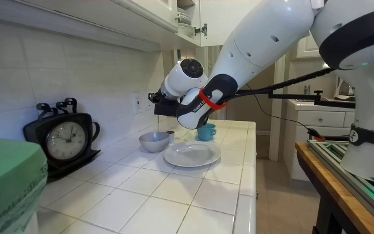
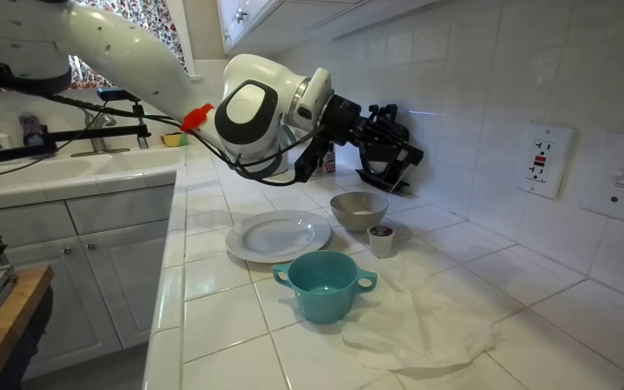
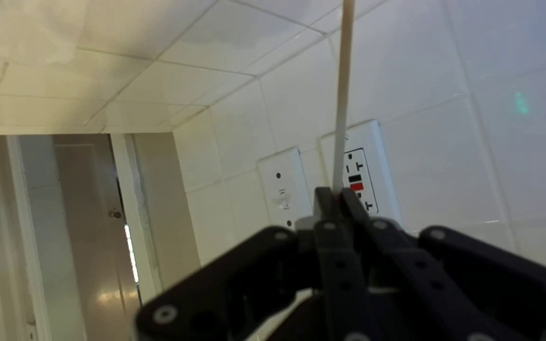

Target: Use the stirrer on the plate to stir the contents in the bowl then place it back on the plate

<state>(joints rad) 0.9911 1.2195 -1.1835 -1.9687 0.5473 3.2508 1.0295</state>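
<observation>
The pale thin stirrer [image 3: 344, 85] is pinched between the fingertips of my gripper [image 3: 336, 194] in the wrist view. In an exterior view the stirrer [image 2: 400, 179] slants down from the gripper [image 2: 416, 156] towards the far rim of the grey-white bowl [image 2: 359, 214]. In an exterior view the gripper [image 1: 154, 98] is above the bowl [image 1: 154, 142], with the stirrer [image 1: 158, 123] pointing down at it. I cannot tell whether its tip is inside the bowl. Some pale content shows in the bowl. The white plate [image 1: 192, 153] lies beside the bowl without the stirrer; the plate [image 2: 274, 238] shows in both exterior views.
A blue two-handled cup [image 2: 325, 287] and a small white pod cup [image 2: 381, 242] stand near the plate and bowl. A crumpled white sheet [image 2: 426, 325] lies beside them. A black clock [image 1: 66, 139] stands by the tiled wall. A green-lidded container [image 1: 8, 175] is nearby.
</observation>
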